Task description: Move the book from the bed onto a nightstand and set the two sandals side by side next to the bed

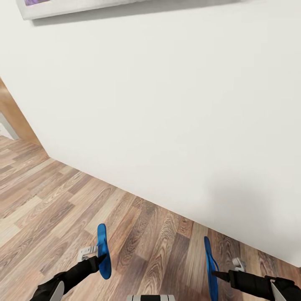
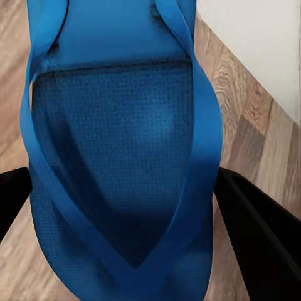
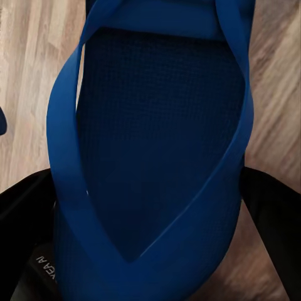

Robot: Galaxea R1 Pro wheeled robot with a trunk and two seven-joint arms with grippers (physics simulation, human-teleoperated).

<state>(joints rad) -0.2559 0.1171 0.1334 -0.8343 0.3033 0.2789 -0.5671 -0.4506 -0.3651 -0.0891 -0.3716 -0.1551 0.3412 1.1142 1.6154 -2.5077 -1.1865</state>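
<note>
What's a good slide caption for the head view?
Each tool, left and right, carries a blue sandal above plank floor.

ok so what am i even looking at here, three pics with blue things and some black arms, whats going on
It is a simulated two-armed robot, seen through its own cameras. The big picture comes from its head, looking down past both black arms at a wood-plank floor and a white wall.

The left gripper and the right gripper each grip one blue sandal, held on edge above the floor: the left sandal and the right sandal.

The other two pictures come from cameras near each gripper, looking along its fingers. That is why the left sandal and the right one look so large there, with black fingers at the sides. A framed picture hangs on the wall.
</note>
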